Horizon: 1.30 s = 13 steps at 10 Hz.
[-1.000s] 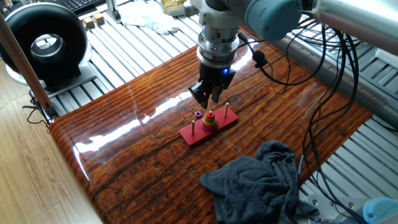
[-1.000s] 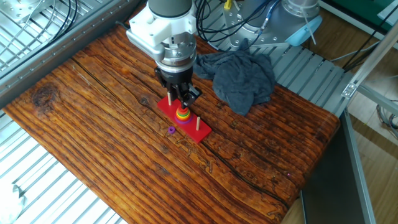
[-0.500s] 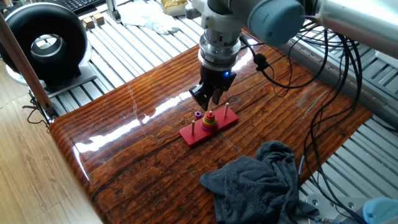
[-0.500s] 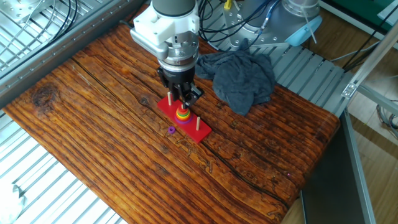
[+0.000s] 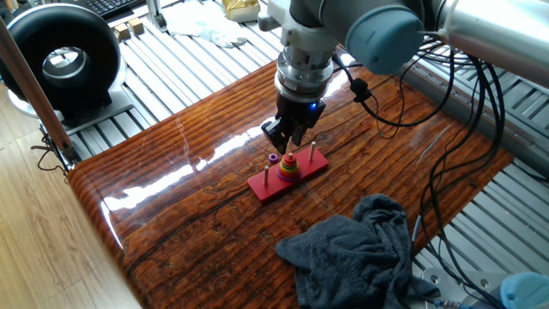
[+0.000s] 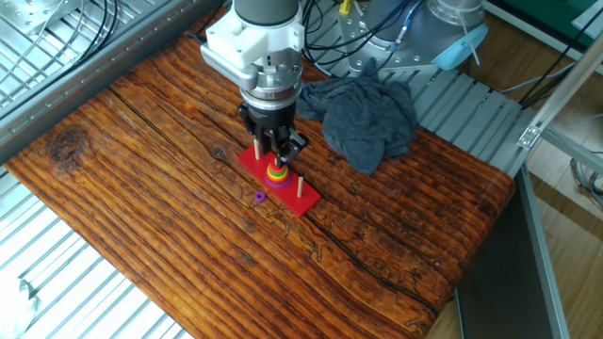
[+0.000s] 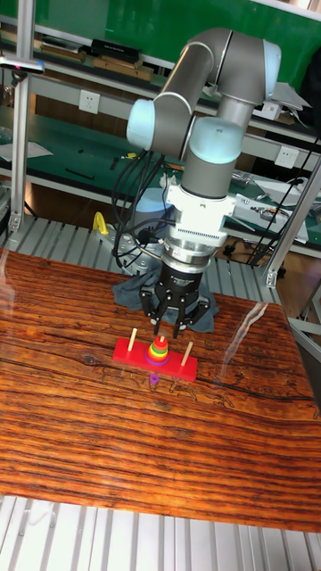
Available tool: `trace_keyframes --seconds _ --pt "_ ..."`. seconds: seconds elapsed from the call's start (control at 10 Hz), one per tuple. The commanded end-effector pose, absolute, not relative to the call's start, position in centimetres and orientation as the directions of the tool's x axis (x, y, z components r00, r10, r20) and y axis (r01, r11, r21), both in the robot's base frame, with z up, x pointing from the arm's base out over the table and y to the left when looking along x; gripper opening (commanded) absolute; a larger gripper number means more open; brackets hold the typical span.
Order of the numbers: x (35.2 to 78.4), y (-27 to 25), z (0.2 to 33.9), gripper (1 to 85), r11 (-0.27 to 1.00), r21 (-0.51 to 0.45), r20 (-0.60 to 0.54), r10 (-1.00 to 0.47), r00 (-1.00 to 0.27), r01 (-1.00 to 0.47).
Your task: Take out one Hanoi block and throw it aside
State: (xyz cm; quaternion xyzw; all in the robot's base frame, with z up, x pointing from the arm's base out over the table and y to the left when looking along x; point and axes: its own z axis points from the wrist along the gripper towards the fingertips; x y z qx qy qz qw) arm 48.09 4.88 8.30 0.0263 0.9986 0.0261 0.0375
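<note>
A red base (image 5: 268, 186) with three thin pegs holds a stack of coloured rings (image 5: 290, 169) on its middle peg. The Hanoi block (image 7: 160, 342), a tiny red-pink ring, tops that stack (image 6: 276, 172). My gripper (image 5: 288, 141) hangs straight above the middle peg, open, its dark fingers spread to either side of the peg top and just above the rings (image 7: 158, 353). Nothing is held between them. The same gripper (image 6: 274, 151) shows in the other fixed view and the gripper (image 7: 168, 328) in the tall view.
A small purple ring (image 6: 259, 197) lies loose on the wooden table (image 6: 141, 160) beside the red base. A crumpled grey cloth (image 6: 363, 113) lies near the table's edge. A black round device (image 5: 62, 60) stands off the table.
The gripper has hardly moved, still over the ring stack. The rings and purple ring have not moved.
</note>
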Motion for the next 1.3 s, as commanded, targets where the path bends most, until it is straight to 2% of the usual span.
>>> trace_keyframes --seconds 0.0,1.2 --pt "48.31 4.89 7.99 38.3 0.997 0.062 -0.086 0.050 -0.995 0.044" --pt "49.00 4.25 7.57 38.3 0.999 0.040 -0.112 0.036 -0.993 0.032"
